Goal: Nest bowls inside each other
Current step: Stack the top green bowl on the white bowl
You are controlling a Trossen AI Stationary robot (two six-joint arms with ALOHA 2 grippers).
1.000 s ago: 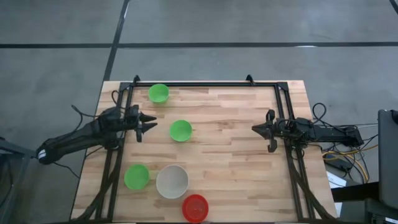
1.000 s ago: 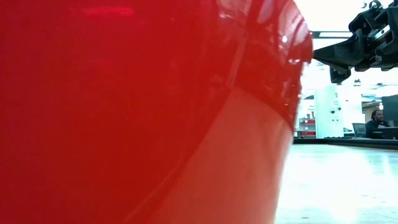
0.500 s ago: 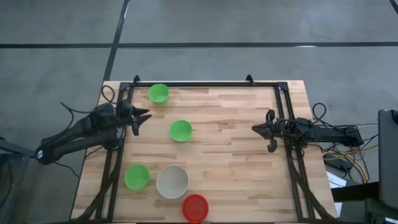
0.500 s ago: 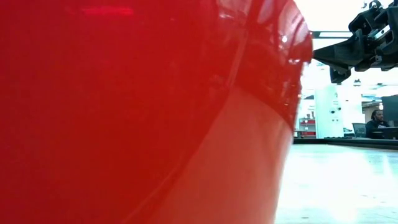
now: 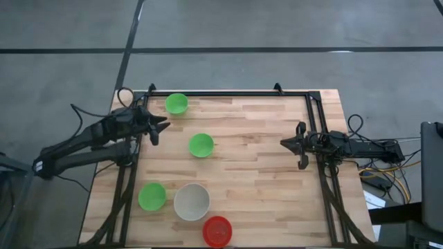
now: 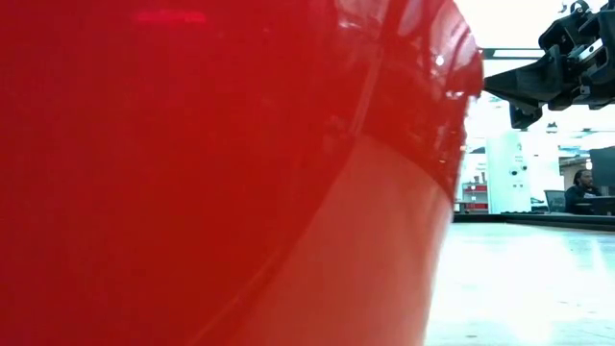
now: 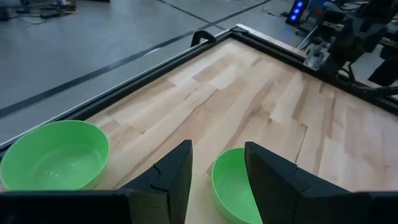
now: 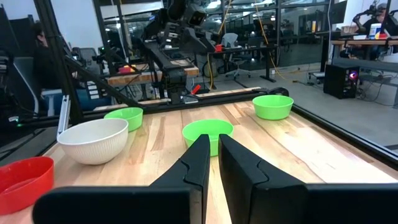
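Pale wooden planks make up the counter (image 5: 249,159), which is edged by a dark metal frame (image 5: 228,92) and stands on a grey concrete floor crossed by dark lines; beyond it, desks, monitors and a seated person are seen in a glass-walled workroom. None of the five small round plastic bowls is nested yet, and all places below are given from the white ribbed bowl (image 5: 192,201). Just beside it toward the left arm's side a green bowl (image 5: 151,196) is set, and just beside it at the near edge a red bowl (image 5: 217,230), so close to the low camera that most of that view is filled by it. Farther up the counter a second green bowl (image 5: 201,144) lies apart, and at the far edge, well apart, a third green bowl (image 5: 176,104). The left gripper (image 5: 156,128) is held between those last two bowls with its jaws apart and nothing between them, probably so that one of them can be picked first. The right gripper (image 5: 293,145) is parked well across the counter, its jaws nearly together on nothing.
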